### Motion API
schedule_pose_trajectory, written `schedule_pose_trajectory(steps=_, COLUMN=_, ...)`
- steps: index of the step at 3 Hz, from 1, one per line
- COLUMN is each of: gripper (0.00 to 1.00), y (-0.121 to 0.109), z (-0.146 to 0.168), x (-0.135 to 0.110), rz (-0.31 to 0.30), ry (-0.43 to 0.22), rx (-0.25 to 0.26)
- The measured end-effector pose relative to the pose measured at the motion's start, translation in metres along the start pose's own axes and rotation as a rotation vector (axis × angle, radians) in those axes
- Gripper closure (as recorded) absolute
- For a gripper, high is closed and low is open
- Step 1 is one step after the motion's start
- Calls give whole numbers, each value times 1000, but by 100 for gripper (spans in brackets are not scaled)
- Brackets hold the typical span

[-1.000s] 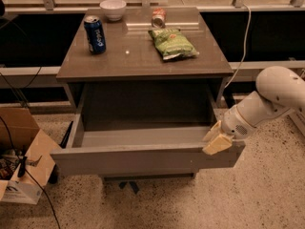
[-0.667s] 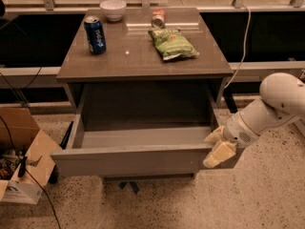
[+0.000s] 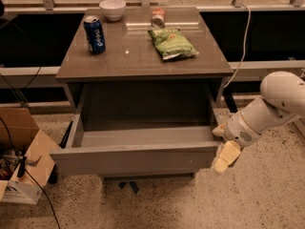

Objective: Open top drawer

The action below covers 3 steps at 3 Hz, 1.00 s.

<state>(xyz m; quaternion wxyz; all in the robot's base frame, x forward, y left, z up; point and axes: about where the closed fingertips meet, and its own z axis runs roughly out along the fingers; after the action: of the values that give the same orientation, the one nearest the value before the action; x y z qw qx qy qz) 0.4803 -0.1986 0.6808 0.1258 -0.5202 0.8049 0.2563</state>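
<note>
One drawer is all I can see in this desk, the top drawer (image 3: 133, 160). It juts well out past the desk's front edge, its plain grey front nearest to me and its box body bare inside. Judging from that, the opening looks nearly or wholly done.

The gripper (image 3: 225, 159) hangs at the right end of the drawer front, just off its right corner and below the desk's front right corner. I cannot tell whether it is parted or closed, nor whether it touches the front or hangs just clear of it. The front has no handle, so I'd guess the side edge is the only purchase on it, which would explain why the gripper is at the corner and not the middle. The drawer lies to the gripper's left. The white arm (image 3: 276, 104) reaches in from the right side of the desk, clear of the drawer's path.

Down by the desk's left front, a cardboard box (image 3: 19, 142) sits on the floor, near the drawer's left corner but apart from it.

Further back on the desk (image 3: 138, 63) top, a blue can (image 3: 94, 35) stands upright towards the left edge. A green snack bag (image 3: 172, 43) lies flat right of centre. At the back edge are a white bowl (image 3: 113, 8) and a small can (image 3: 158, 17) on its side. All of it rests on the top, so I'd judge the sliding drawer beneath cannot disturb it.
</note>
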Motion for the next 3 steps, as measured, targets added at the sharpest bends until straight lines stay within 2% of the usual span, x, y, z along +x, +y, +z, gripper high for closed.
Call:
schedule_pose_trajectory(steps=1, gripper=9, y=36, z=11, x=28, rz=60, ry=22, rx=-65)
schedule_pose_trajectory(steps=2, gripper=31, y=37, z=8, x=27, rz=60, ry=22, rx=-65)
schedule_pose_trajectory(steps=3, gripper=34, y=37, z=6, x=26, rz=60, ry=22, rx=-65)
